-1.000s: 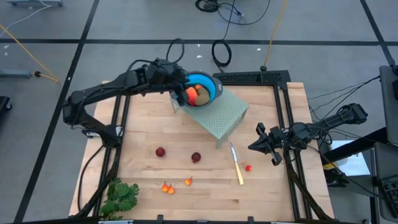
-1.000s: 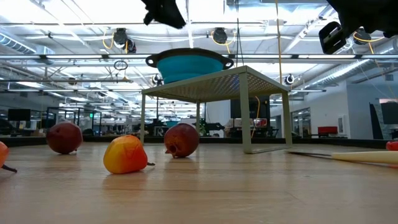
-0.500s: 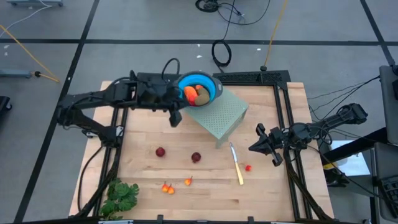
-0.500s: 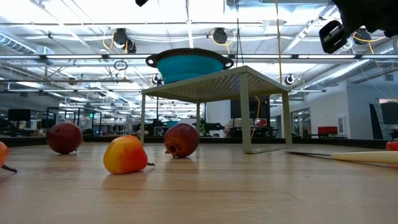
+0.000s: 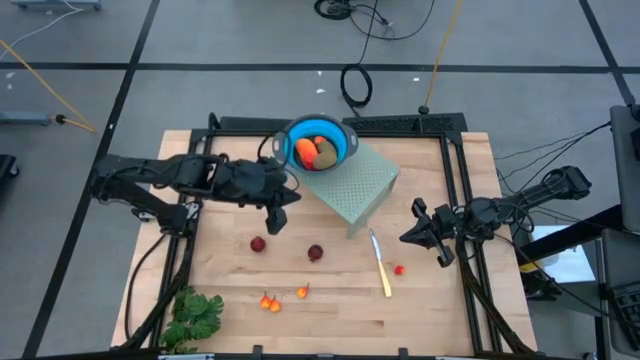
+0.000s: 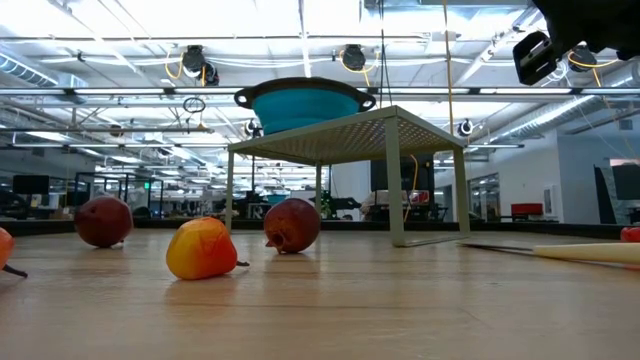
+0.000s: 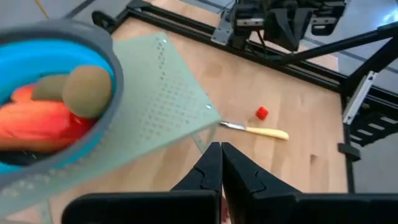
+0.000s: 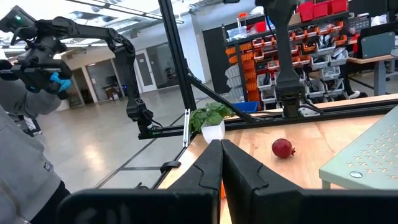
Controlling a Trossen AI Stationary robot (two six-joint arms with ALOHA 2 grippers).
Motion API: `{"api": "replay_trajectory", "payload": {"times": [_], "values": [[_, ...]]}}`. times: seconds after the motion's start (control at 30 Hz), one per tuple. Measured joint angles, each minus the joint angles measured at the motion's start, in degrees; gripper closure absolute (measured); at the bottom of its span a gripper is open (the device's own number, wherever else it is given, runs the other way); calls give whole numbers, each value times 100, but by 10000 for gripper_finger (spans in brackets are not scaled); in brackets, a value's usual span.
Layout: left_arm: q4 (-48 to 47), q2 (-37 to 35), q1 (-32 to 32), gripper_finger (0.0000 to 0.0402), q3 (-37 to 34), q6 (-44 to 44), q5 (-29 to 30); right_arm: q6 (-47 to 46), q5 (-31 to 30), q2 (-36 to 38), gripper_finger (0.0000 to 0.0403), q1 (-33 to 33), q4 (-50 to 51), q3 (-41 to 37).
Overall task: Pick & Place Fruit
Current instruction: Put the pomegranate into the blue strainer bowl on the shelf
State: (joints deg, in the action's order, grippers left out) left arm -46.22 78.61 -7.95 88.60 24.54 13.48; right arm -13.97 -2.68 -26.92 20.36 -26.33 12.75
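Fingers on the left gripper (image 5: 279,212) are pressed together, holding nothing; it hangs over the board just left of the green rack (image 5: 358,187), above and far of the left red ball (image 5: 258,244). Right gripper (image 5: 417,232) is also shut and empty, parked at the right edge near the knife (image 5: 381,266).

Fruit: an orange-red piece (image 5: 307,152) and an olive oval (image 5: 325,154) sit in the blue bowl (image 5: 342,136) on the rack. Still on the board: a second red ball (image 5: 315,253) near the rack's near corner, small orange bits (image 5: 270,302) and (image 5: 302,292) at the near left, and one red bit (image 5: 399,269) right of the knife.

Risks, as I read it:
- Jaws are shut, so a descent onto a ball will knock it away; balls roll.
- The arm is close to the rack; a swing right could clip it and tip the bowl.
- The red bit lies just beside the knife, so a grab there may snag the blade.

Views: the low view shows neither left gripper nor bowl contents, but it shows both balls and an orange bit (image 6: 203,249) resting on the wood. The left wrist view shows the bowl contents close up and the shut fingers (image 7: 212,174). Only the right wrist view shows a person (image 8: 25,155) standing beyond the table's left side.
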Motion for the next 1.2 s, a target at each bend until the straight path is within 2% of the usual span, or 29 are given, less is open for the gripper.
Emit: {"api": "replay_trajectory", "payload": {"times": [0.37,0.77,1.0,1.2], "values": [[-527,0,-620,400,-2,1118,264,12,-17,0,403,0,2,0],[-1742,19,-1144,399,-2,3854,325,12,-22,0,403,0,4,0],[-2414,172,-1365,400,-7,4992,394,43,-22,2,403,-2,7,0],[-2822,364,-1489,399,-9,5745,202,358,-23,2,403,0,52,0]]}}
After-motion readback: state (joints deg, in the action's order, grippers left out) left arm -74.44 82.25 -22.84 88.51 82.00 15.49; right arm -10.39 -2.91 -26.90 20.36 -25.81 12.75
